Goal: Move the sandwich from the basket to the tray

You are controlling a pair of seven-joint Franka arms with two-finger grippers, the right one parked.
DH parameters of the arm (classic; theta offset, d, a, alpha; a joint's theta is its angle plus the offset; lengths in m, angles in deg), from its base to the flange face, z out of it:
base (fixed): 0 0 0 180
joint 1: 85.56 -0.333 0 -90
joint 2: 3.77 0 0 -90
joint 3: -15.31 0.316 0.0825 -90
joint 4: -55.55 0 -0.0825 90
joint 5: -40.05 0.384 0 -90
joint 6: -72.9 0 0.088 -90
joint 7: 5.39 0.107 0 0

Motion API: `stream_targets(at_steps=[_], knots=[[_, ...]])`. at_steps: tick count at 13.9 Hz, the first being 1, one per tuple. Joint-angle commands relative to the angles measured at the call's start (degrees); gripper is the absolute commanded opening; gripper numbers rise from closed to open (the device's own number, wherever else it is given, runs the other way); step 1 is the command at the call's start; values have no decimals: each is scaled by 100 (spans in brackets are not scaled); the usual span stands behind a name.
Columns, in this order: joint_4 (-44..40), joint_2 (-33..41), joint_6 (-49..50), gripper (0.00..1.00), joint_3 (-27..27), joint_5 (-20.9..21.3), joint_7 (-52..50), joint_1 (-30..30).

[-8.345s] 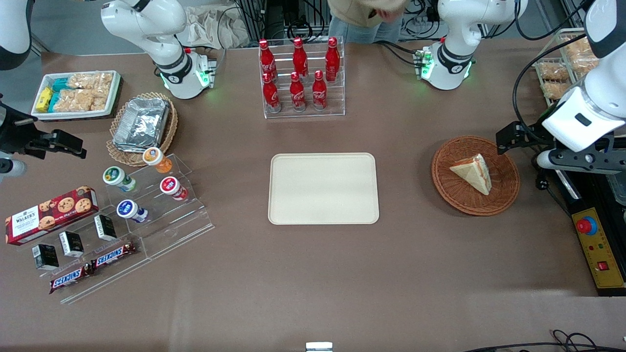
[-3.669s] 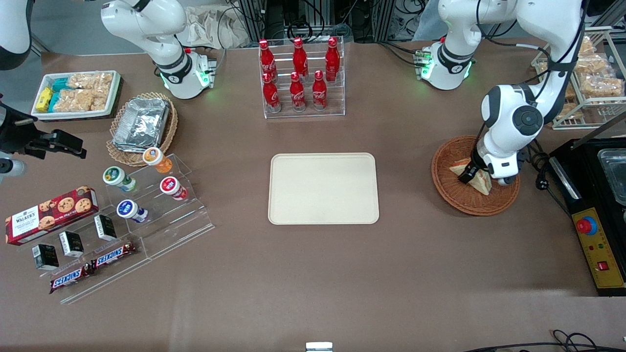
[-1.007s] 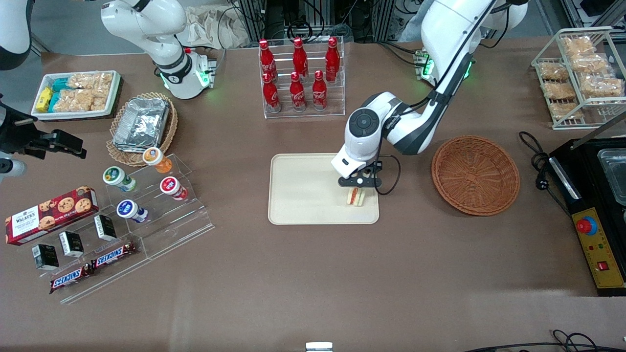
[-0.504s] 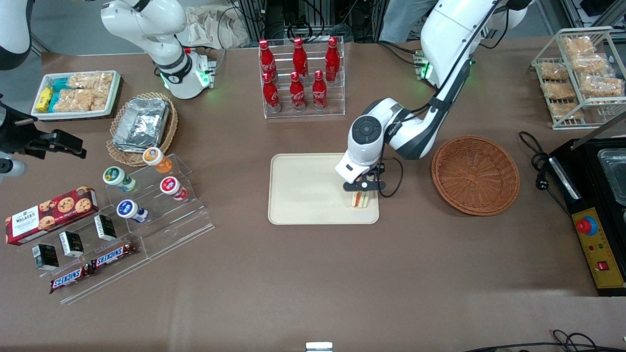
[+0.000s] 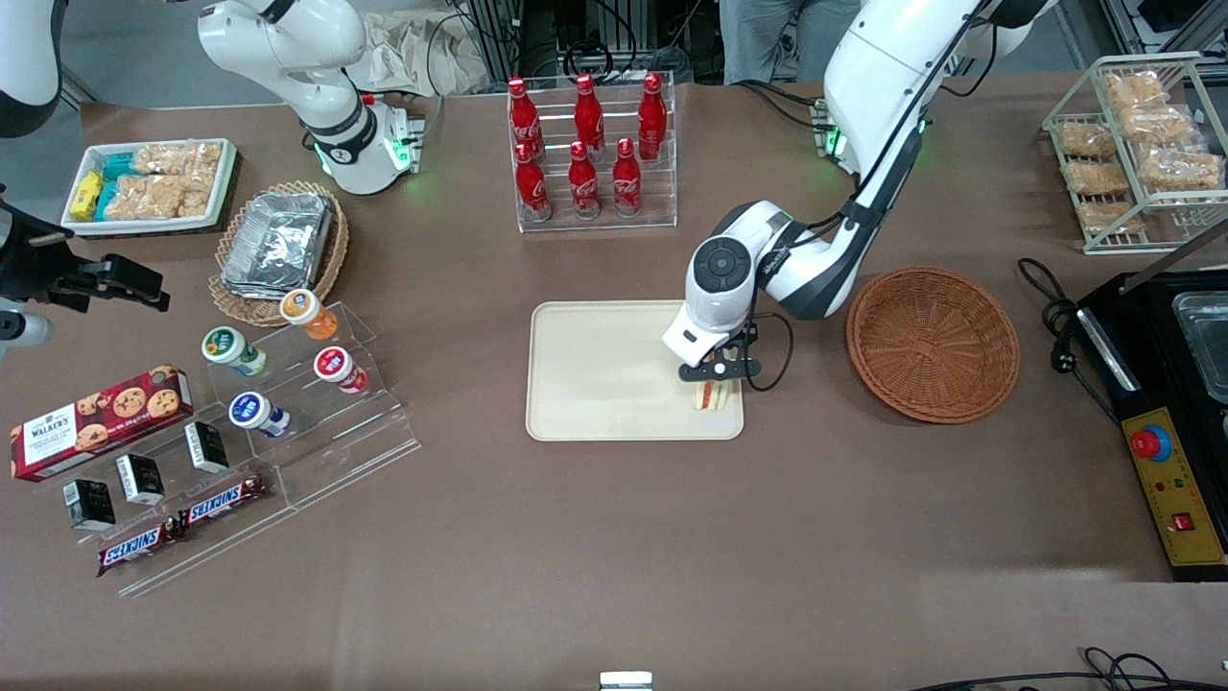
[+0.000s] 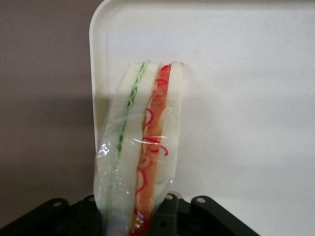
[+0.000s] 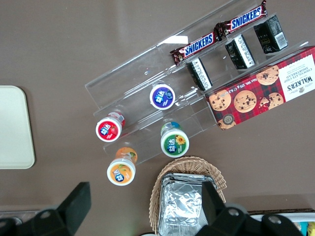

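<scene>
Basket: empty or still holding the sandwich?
Empty. The basket shows only bare weave; the sandwich is over the tray, in the gripper.

One gripper (image 5: 714, 375) over tray (image 5: 595, 384). Near it: six red bottles (image 5: 585, 144), four yogurt cups (image 5: 278, 360), two Snickers bars (image 5: 182, 523), two wicker baskets (image 5: 932, 344).

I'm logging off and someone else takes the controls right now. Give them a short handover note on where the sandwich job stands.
Gripper: shut on the sandwich, over the tray's corner nearest the basket.
Sandwich: plastic-wrapped, held on edge with its cut face showing; whether it touches the tray cannot be told.
Basket: empty.
Done: pickup and carry.
Left: set it down, open, withdraw the arm.
</scene>
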Motion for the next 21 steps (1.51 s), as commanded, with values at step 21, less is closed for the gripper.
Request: stream_targets(at_steps=[21], knots=[[-2192, 1683, 3755, 100, -10, -1101, 2489, -1585]])
